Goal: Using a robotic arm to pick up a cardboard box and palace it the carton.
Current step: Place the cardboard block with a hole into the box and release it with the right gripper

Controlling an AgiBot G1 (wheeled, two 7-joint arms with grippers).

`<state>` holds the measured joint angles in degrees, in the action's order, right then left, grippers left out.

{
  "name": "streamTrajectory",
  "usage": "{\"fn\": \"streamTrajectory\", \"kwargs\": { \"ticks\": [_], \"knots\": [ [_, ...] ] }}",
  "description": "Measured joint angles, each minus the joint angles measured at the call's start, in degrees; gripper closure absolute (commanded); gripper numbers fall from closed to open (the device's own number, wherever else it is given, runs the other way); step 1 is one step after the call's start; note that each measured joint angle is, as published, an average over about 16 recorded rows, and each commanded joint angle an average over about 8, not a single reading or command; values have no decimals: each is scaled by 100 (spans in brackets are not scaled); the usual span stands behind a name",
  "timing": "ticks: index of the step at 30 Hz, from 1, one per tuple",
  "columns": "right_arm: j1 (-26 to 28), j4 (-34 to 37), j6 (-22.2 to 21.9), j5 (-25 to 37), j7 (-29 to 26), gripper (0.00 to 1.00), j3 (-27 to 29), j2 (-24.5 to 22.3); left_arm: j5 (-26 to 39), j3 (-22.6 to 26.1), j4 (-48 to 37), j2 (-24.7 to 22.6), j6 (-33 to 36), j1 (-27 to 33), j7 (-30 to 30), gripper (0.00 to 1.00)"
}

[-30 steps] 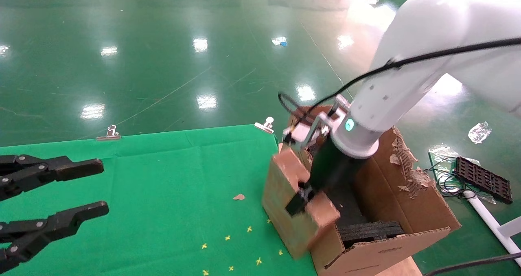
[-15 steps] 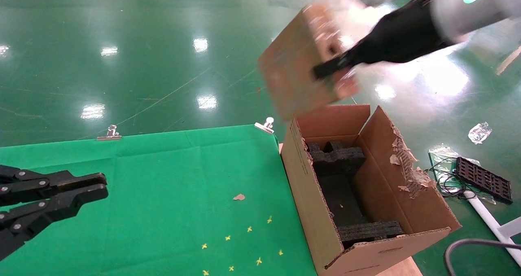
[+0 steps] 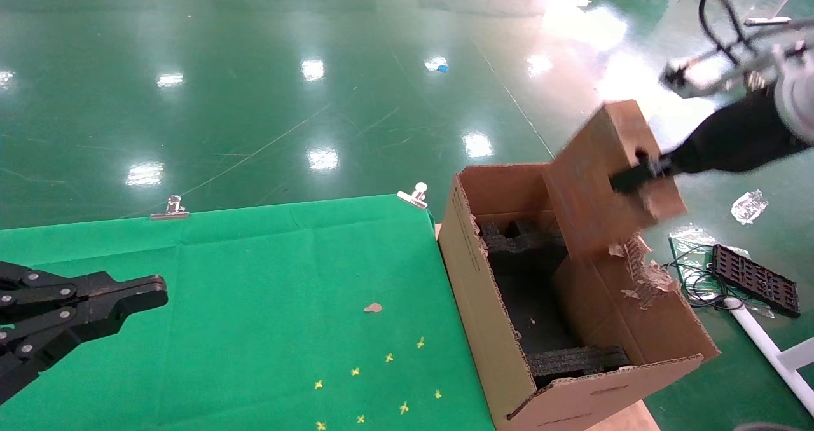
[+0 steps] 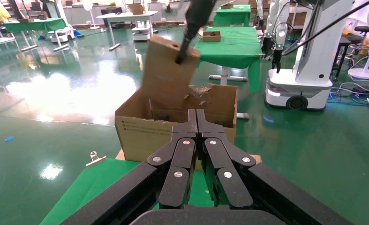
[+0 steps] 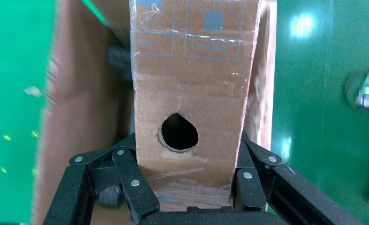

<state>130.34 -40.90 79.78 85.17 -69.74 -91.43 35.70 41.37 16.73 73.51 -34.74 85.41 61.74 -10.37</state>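
The robotic arm comes in from the upper right, and my right gripper (image 3: 639,175) is shut on the cardboard box (image 3: 598,183). It holds the flat reddish-brown box tilted in the air above the far right part of the carton (image 3: 470,278). The right wrist view shows the box's narrow edge with its round hole (image 5: 177,132) between the fingers (image 5: 126,180). The large tan carton stands open on the green table's right end, with black foam blocks (image 3: 528,246) inside and a torn right flap (image 3: 636,266). My left gripper (image 3: 156,289) is shut and empty over the table's left side.
A green cloth (image 3: 254,291) covers the table, held by metal clips (image 3: 170,207), with small yellow marks and a cardboard scrap (image 3: 373,307) on it. A black grid part (image 3: 753,278), cables and plastic wrap lie on the green floor right of the carton.
The right arm lifted the box from the carton's near left wall, swung it high, then brought it down to the right over the carton's far side. My left gripper closed.
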Motion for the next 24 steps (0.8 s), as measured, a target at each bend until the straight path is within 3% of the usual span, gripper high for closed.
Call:
{"fn": "streamTrajectory", "kwargs": {
  "ticks": [12,24],
  "knots": [
    [-786,893,7,-39,168,100,-230,173,-3,4,0,2,-2,1,2,0],
    [-1446,1787,-258,-164,495,100,-268,527,-6,8,0,3,-4,2,4,0]
  ]
}}
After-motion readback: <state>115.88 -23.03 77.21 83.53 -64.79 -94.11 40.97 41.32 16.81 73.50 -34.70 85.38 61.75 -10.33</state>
